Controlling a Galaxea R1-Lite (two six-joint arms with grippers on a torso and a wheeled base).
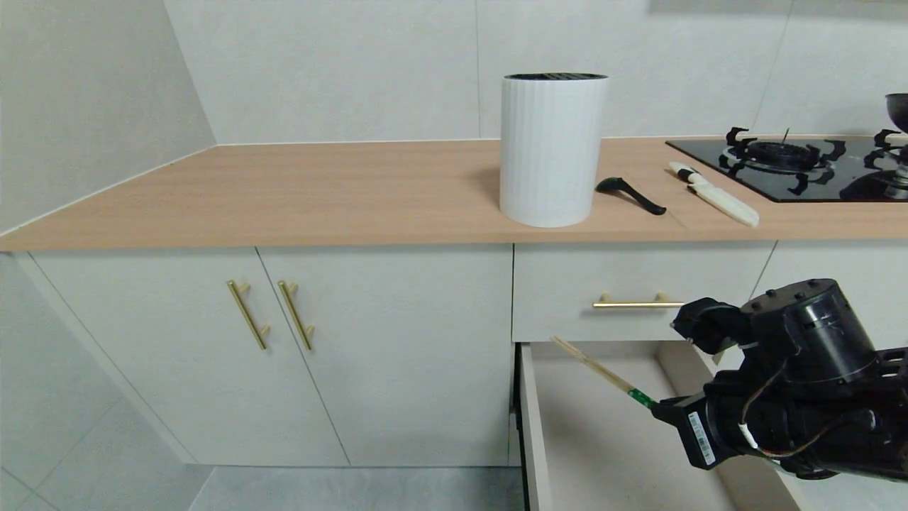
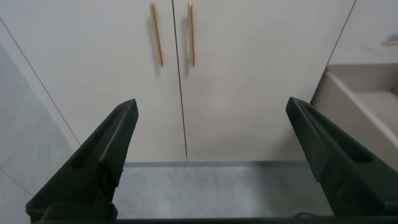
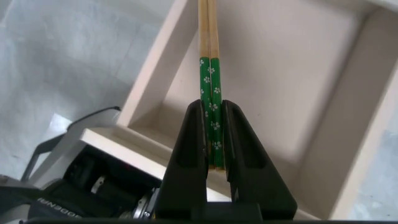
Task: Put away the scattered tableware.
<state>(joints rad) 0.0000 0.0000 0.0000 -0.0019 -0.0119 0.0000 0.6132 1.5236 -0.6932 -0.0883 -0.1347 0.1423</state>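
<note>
Pinching a pair of chopsticks (image 3: 208, 43) by their green patterned ends, your right gripper (image 3: 211, 109) hangs over the open drawer (image 1: 533, 426), with the sticks angled up above its pale floor. Your left gripper (image 2: 210, 106) is spread wide with nothing in it, low down and facing the cabinet doors (image 2: 249, 74). Up on the counter (image 1: 319, 191), a black spoon (image 1: 628, 191) and a white knife (image 1: 713, 193) lie just right of the tall white holder (image 1: 552, 152). The stove (image 1: 794, 167) is farther right.

Wood chopsticks (image 3: 209, 37) w/ green-painted ends; matt wood-look counter (image 1: 284, 191).
</note>
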